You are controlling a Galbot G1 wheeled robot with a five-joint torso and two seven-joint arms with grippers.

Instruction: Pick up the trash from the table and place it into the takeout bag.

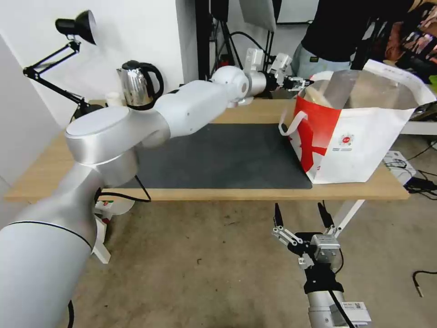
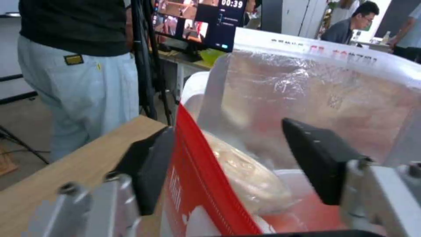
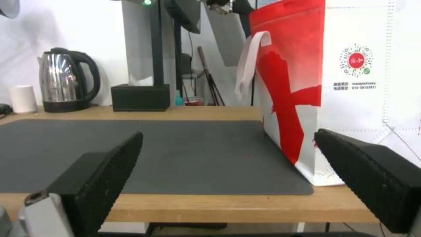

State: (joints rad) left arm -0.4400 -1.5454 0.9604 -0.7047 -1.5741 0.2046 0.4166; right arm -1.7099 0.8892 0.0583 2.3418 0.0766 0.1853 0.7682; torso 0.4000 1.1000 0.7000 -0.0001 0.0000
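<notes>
Our left claw (image 1: 304,83), fingers apart w/ nothing held, hangs at the takeout bag (image 1: 359,136) rim, upper right; trash (image 2: 245,177) probably inside already. Right claw (image 1: 300,217) open, low, right of centre.

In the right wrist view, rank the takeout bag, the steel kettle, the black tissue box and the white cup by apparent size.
Largest to smallest as they look there:
1. takeout bag, though it stands nearer the camera
2. steel kettle
3. black tissue box, close to the kettle, so that pair is unsure
4. white cup
</notes>
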